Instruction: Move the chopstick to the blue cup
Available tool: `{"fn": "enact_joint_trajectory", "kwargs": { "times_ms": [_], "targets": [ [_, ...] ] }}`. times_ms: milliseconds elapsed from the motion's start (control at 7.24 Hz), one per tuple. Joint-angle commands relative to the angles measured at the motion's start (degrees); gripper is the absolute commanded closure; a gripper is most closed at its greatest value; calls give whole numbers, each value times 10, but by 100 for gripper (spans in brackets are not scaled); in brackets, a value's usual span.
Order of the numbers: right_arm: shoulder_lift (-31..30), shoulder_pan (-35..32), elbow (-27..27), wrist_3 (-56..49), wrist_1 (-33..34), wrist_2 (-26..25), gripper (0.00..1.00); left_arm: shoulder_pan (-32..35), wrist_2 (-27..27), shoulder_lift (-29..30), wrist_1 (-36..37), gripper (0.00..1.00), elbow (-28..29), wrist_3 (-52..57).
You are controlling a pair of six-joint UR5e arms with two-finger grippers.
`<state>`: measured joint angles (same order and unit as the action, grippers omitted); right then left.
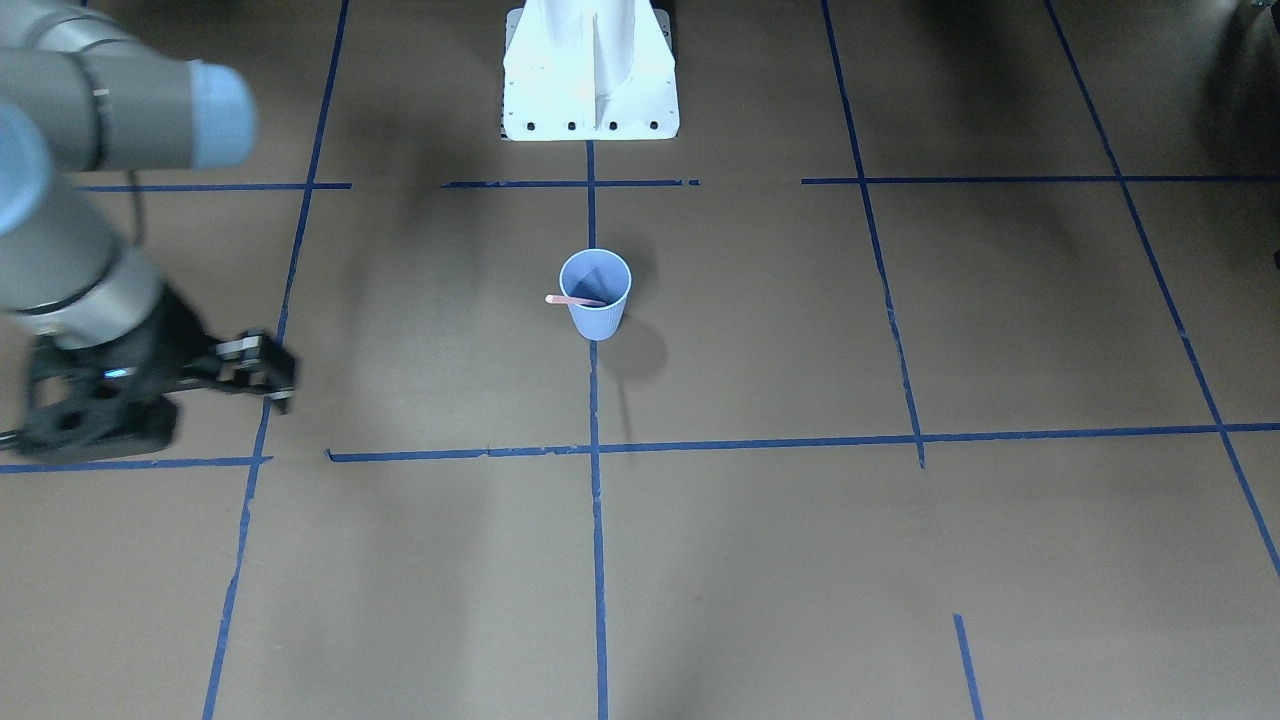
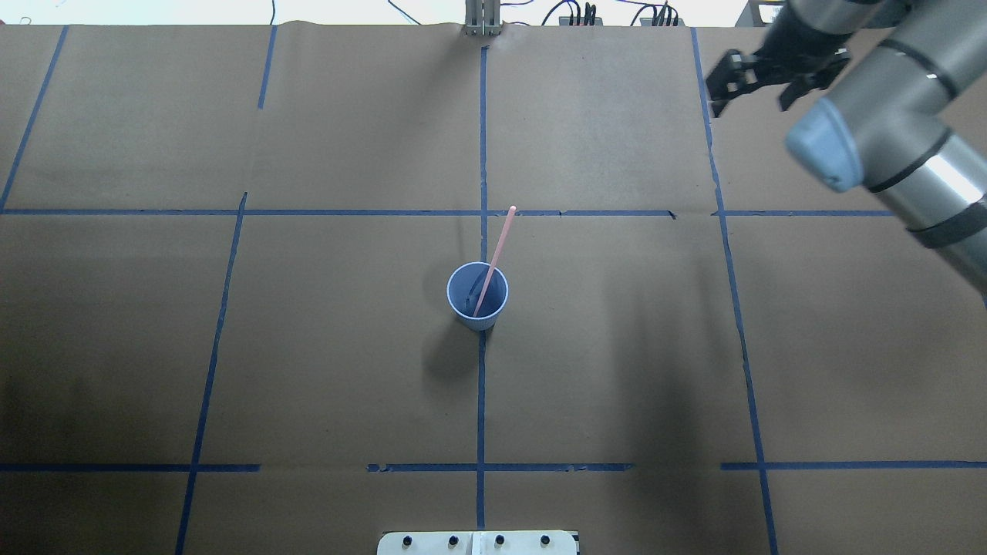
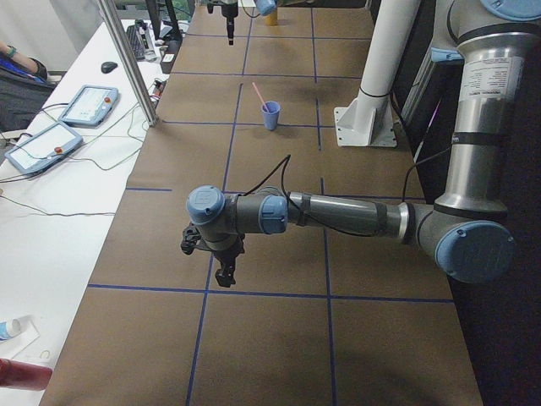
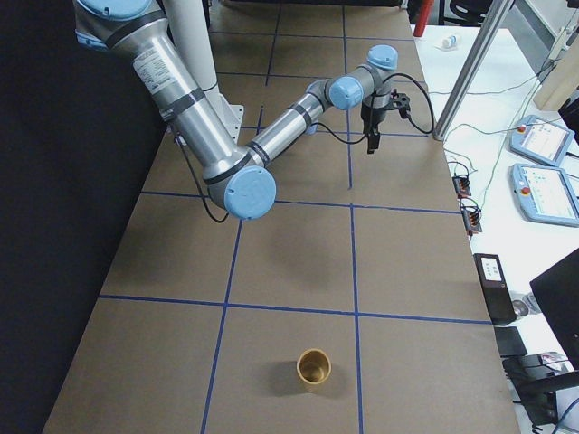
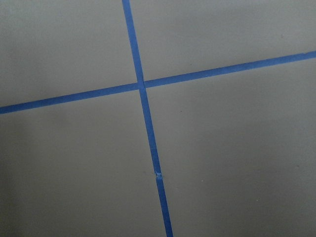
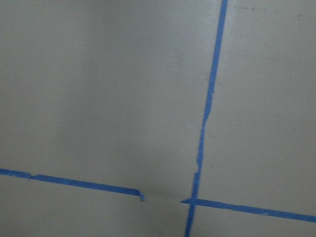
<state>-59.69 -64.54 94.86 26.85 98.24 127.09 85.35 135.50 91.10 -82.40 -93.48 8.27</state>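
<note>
Chopstick [image 2: 493,258] foot hidden inside blue cup [image 2: 477,297]; left gripper [image 3: 225,275] jaws indistinct

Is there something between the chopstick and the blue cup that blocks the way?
No. The chopstick already stands inside the blue cup, leaning on its rim. Nothing visible is between them, and the right gripper is far off to the side.

Lying across the brown paper table cover [image 2: 324,362]: blue tape lines [image 2: 481,401] forming a grid. Standing at 6 o'clock in the exterior right view: a small tan cup [image 4: 314,368]. Sitting at 9 o'clock on the white side table [image 3: 51,211]: two tablet pendants [image 3: 42,145].
</note>
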Motion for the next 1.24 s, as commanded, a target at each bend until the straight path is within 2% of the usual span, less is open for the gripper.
{"fn": "enact_joint_trajectory", "kwargs": {
  "times_ms": [0,414,691,1105],
  "targets": [
    [-81,-71,-2,-167,0,13,0,2,0,-13,-13,0,0,-2],
    [-205,-121,7,-322,-9,11,0,5,-1,-15,-22,0,2,-4],
    [-275,-167,12,-337,-11,24,0,5,-2,-15,-22,0,-3,-3],
    [-310,-203,16,-324,-12,49,0,4,-8,-15,-21,0,-3,-2]
  ]
}}
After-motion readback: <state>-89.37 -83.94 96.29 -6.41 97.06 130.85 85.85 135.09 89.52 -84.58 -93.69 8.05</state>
